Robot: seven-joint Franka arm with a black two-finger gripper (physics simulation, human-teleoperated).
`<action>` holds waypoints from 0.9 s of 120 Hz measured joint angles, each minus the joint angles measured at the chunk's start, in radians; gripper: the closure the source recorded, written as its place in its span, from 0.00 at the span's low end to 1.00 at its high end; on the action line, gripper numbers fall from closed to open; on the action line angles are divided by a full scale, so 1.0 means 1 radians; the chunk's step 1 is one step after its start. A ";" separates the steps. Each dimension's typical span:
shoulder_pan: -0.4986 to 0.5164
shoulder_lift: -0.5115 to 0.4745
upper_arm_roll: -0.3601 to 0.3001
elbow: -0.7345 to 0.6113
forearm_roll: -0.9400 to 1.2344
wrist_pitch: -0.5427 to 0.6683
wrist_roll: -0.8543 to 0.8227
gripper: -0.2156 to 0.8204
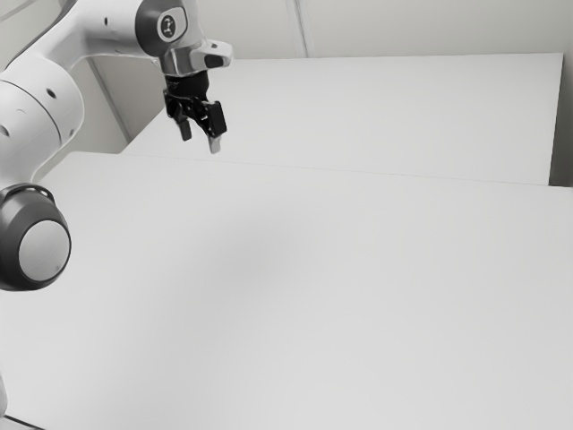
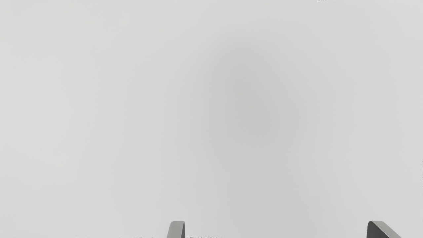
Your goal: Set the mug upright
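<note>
I see no mug in either view. High above the white table [image 1: 313, 296], toward the exterior view's upper left, my black gripper [image 1: 200, 141] hangs from the arm, its fingers pointing down. In the wrist view the gripper [image 2: 276, 228] is open, with its two fingertips far apart and nothing between them. A soft grey shadow lies on the pale surface beneath the hand.
A white panel or surface [image 1: 394, 116] borders the table's far edge, with pale walls [image 1: 430, 27] behind it. The arm's links [image 1: 36, 116] take up the exterior view's left side.
</note>
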 joint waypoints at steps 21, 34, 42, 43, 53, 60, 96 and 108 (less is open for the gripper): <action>0.036 -0.002 0.026 0.000 -0.032 -0.002 -0.053 0.21; 0.199 -0.005 0.048 0.001 -0.071 0.004 -0.057 0.21; 0.312 -0.003 0.041 0.005 -0.081 0.021 -0.048 0.21; 0.327 -0.002 0.039 0.005 -0.082 0.023 -0.046 0.21; 0.464 0.012 0.020 0.012 -0.092 0.059 -0.017 0.21; 0.550 0.043 0.006 0.040 -0.100 0.078 0.010 0.21; 1.013 0.262 -0.299 0.211 -0.140 0.150 0.200 0.21; 1.107 0.330 -0.380 0.254 -0.138 0.163 0.265 0.21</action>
